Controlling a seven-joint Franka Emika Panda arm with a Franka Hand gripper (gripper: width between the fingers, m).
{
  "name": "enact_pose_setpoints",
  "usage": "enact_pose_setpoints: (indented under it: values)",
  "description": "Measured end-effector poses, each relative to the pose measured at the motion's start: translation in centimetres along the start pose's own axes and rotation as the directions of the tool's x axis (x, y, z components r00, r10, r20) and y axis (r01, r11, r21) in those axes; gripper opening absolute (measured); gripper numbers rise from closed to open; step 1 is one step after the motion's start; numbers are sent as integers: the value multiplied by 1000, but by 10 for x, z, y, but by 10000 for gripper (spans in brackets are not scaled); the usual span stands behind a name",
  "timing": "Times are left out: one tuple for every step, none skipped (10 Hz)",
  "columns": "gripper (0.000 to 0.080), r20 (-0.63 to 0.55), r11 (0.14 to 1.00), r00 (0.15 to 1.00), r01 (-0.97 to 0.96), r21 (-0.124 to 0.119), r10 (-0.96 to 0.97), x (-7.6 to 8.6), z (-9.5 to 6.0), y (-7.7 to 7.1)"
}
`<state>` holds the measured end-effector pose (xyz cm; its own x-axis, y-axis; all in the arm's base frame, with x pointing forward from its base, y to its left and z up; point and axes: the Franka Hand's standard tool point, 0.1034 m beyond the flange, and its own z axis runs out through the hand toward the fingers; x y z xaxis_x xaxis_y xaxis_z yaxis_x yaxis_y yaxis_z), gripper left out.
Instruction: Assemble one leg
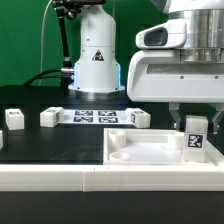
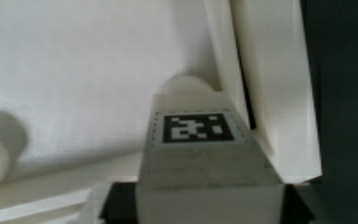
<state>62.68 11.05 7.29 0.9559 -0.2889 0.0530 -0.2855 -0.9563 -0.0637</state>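
Observation:
My gripper (image 1: 193,122) is shut on the leg (image 1: 194,133), a small white post with a black-and-white tag on its face. It holds the leg upright over the exterior view's right part of the large flat white panel (image 1: 150,150). In the wrist view the leg (image 2: 197,150) stands between my dark fingers (image 2: 123,200), tag facing the camera, above the panel (image 2: 87,70) and close to its raised edge (image 2: 265,90). I cannot tell whether the leg's lower end touches the panel.
Four more white legs stand on the black table: two (image 1: 14,119) at the exterior view's far left, one (image 1: 50,118) further in and one (image 1: 139,118) near the middle. The marker board (image 1: 95,117) lies between them. A white robot base (image 1: 97,60) stands behind.

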Motion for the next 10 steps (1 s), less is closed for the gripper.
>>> enact_pose_setpoints:
  values:
    - [290, 0, 1000, 1000, -1, 0, 1, 0, 0, 0]
    - [290, 1, 999, 999, -39, 1, 39, 1, 0, 4]
    - [290, 2, 989, 989, -146, 4, 146, 0, 0, 6]
    - [290, -7, 976, 976, -219, 1, 219, 0, 0, 11]
    - [290, -26, 938, 938, -346, 2, 346, 0, -1, 18]
    - [295, -37, 922, 922, -386, -1, 386, 0, -1, 22]
    - [295, -46, 895, 895, -445, -8, 444, 1, -1, 25]
    - [303, -50, 892, 891, -452, -13, 451, 2, -1, 28]
    - [400, -50, 893, 892, -451, -13, 450, 1, -1, 28]
    - [546, -50, 893, 892, -451, -13, 450, 1, -1, 28]
